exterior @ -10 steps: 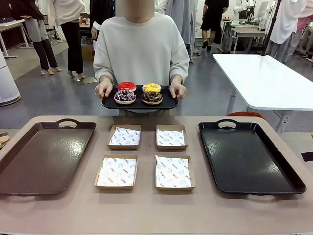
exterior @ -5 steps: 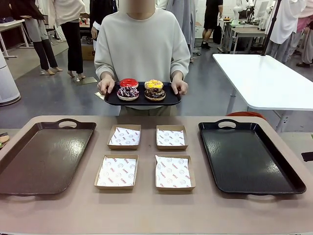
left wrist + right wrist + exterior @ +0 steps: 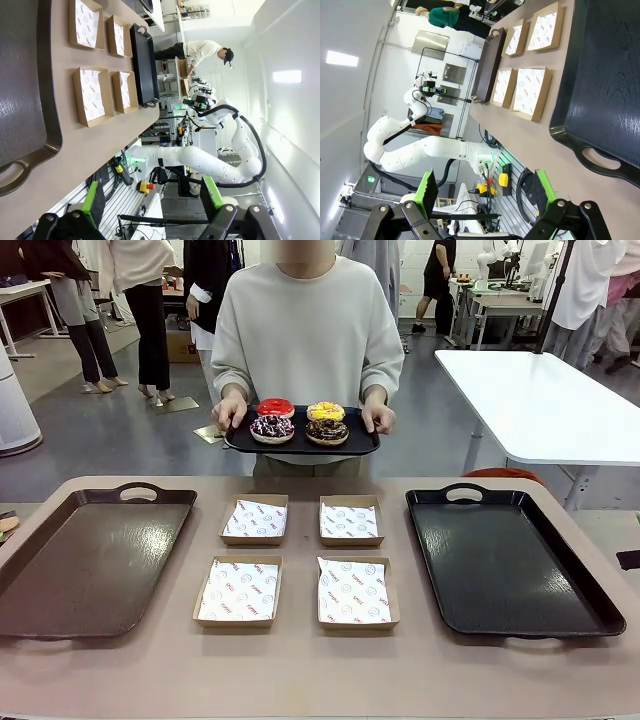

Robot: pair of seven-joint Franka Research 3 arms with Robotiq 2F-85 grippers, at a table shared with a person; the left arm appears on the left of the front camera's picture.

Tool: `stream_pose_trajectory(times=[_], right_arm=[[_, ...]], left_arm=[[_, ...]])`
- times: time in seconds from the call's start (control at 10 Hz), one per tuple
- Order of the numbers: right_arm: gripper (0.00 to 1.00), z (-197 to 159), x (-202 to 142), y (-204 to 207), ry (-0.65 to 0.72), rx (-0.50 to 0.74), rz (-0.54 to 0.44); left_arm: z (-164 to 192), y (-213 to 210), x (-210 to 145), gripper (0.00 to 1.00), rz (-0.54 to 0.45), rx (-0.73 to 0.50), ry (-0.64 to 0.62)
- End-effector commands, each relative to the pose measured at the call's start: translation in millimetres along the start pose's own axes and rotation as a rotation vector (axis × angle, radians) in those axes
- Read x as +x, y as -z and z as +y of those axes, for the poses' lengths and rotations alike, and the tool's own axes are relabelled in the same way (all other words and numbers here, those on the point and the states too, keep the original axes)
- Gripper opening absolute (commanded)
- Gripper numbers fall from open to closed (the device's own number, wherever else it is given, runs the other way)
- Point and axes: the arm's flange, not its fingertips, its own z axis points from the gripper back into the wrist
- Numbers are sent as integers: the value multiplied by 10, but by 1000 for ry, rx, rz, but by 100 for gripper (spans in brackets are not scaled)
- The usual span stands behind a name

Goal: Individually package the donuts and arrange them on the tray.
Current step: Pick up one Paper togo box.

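Donuts, four in all, are being carried on a small black serving tray (image 3: 301, 447) by a person (image 3: 310, 330) standing beyond the table's far edge, with hands (image 3: 231, 410) (image 3: 379, 418) being kept at its two ends. They are being shown close together in two rows of two: a glossy red donut (image 3: 275, 407) and a yellow-glazed donut (image 3: 325, 411) at the back, and a dark sprinkled donut (image 3: 271, 427) with white and pink flecks and a chocolate donut (image 3: 326, 431) at the front.

On the table (image 3: 300, 670), four open cardboard boxes (image 3: 254, 519) (image 3: 351, 521) (image 3: 238, 591) (image 3: 353, 592) are being displayed in a two-by-two block at the middle, each lined with white printed paper, with narrow strips of tabletop between them. Two large handled trays are being shown, a brown tray (image 3: 90, 560) at the robot's left and a black tray (image 3: 505, 560) at its right. Their flat floors are lying open and their outer rims are reaching close to the table's sides. A broad band of bare tabletop is being left along the near edge.

The left gripper (image 3: 152, 200) is being held off the table beyond the brown tray's handle, its jaws spread wide apart with nothing between them. The right gripper (image 3: 485, 192) is being held likewise beyond the black tray's handle, also wide apart and gripping nothing.
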Motion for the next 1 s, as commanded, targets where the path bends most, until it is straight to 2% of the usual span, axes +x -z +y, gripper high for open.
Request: stream_pose_trajectory(times=[0.0,0.2,0.3,0.5,0.7,0.9], right_arm=[[100,-5,-7,0,-5,10,-6],[100,0,0,0,0,0,0],[100,191,297,161,-20,-65,-29],[100,634,1019,569,24,-131,5],[100,953,1684,1137,56,-234,0],[100,911,2169,1750,73,-445,4]], left_arm=[[-11,-3,-12,100,-9,-15,12],[-11,-3,-12,100,-9,-15,12],[-11,-3,-12,100,-9,-15,12],[-11,-3,-12,100,-9,-15,12],[-11,-3,-12,100,-9,-15,12],[-11,-3,-12,100,-9,-15,12]])
